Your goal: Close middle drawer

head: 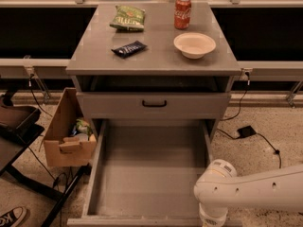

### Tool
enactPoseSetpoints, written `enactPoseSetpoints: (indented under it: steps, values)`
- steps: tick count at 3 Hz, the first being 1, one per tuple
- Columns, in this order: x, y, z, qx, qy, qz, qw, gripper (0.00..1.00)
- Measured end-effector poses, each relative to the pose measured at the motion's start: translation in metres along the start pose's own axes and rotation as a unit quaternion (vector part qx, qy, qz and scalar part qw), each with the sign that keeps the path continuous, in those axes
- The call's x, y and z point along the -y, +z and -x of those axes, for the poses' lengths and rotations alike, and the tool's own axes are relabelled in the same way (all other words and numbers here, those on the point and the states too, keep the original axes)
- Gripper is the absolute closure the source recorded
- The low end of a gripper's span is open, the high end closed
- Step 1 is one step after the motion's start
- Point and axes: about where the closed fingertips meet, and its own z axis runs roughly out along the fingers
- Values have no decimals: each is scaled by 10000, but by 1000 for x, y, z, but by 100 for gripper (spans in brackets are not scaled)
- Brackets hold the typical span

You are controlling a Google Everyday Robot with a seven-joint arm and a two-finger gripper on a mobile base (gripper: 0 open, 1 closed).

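Four items sit on the cabinet top: one green snack bag [128, 18] at the rear left, one dark packet [129, 48], one red soda can [182, 13] at the rear edge, one white bowl [194, 45]. Two drawers show: one upper drawer [113, 106], one pulled-out middle drawer [147, 174]. One cardboard box [66, 143] stands left. One robot arm [255, 188] is in shot, its gripper cut off by the frame's lower edge.

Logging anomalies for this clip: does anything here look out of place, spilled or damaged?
Nothing looks spilled or damaged. Only the middle drawer stands out: it is pulled far out and empty. The arm reaches in at lower right; its gripper is partly in view, cut off by the bottom edge.
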Motion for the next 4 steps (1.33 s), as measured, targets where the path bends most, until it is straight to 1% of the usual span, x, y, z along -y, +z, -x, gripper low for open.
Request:
enactPoseSetpoints:
  steps: [1,2,3,4]
  values:
    - [5,-32,-12,54,-12,-169,9998,0]
    - [2,-62,-38,244,131,-282,9992,0]
    - [-19,-60,-67,528,410,-156,9976,26]
    - [-46,-16,-85,935,751,226,9925,50]
